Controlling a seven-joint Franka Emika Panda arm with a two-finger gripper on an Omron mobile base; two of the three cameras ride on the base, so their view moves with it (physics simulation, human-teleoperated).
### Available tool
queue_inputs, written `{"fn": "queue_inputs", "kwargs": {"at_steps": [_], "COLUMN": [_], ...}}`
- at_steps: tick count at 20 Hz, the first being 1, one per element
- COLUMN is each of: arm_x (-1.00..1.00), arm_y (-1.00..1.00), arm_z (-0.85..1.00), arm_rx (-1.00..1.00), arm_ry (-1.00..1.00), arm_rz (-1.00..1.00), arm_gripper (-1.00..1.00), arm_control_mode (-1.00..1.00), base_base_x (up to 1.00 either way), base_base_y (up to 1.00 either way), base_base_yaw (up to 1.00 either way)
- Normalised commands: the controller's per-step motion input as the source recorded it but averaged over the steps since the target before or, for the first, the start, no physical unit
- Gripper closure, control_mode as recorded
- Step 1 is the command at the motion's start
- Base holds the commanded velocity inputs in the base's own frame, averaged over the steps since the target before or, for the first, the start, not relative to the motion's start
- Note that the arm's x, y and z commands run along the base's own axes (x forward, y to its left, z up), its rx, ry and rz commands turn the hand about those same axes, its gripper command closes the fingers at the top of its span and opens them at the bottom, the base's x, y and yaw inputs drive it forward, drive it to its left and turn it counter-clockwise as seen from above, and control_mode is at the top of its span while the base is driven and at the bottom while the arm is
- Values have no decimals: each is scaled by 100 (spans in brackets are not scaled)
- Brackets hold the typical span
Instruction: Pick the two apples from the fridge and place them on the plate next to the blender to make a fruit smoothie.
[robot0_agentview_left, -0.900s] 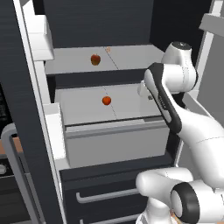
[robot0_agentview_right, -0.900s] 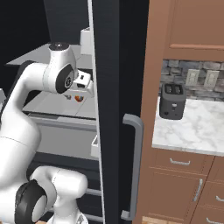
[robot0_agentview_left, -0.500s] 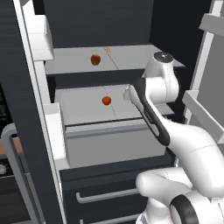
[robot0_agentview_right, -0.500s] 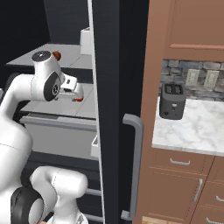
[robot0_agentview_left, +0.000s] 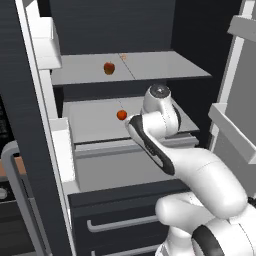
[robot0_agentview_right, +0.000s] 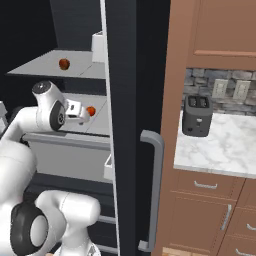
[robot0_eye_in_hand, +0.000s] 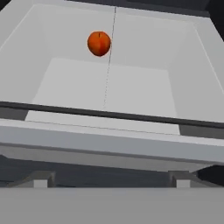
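1. A simulated kitchen was shown, with the dark fridge (robot0_agentview_left: 125, 30) standing open in the centre of the left base view; a black toaster (robot0_agentview_right: 196, 116) was seen on the marble counter (robot0_agentview_right: 225, 150) at the right of the right base view.
2. The bright red-orange apple (robot0_agentview_left: 121, 115) was found on the lower shelf (robot0_agentview_left: 95, 122), in the middle of the left base view and in the upper left of the hand view. The dull red-brown apple (robot0_agentview_left: 109, 68) was seen on the upper shelf (robot0_agentview_left: 150, 67), well apart from it.
3. The gripper (robot0_eye_in_hand: 109, 183) was held up by the lower shelf, its finger tips spread wide with nothing between them.
4. It was judged that the drawer's front edge could be struck on the way in to the shelf.
5. It was judged that the round apple could be nudged and rolled back if one finger touched first.
6. Neither the plate nor the blender could be located.
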Motion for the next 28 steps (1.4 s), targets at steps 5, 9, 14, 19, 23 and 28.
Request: {"fn": "queue_inputs", "kwargs": {"at_steps": [5, 9, 14, 19, 23, 28], "arm_x": [82, 65, 48, 51, 49, 50], "arm_y": [24, 19, 21, 7, 0, 0], "arm_z": [-10, -11, -21, -23, -24, -15], "arm_rx": [0, 0, 0, 0, 0, 0], "arm_ry": [0, 0, 0, 1, 1, 3], "arm_rz": [0, 0, 0, 0, 0, 0], "arm_gripper": [-100, -100, -100, -100, -100, -100], "arm_control_mode": [-100, -100, -100, -100, -100, -100], "base_base_x": [0, 0, 0, 0, 0, 0], "base_base_y": [0, 0, 0, 0, 0, 0], "base_base_yaw": [0, 0, 0, 0, 0, 0]}}
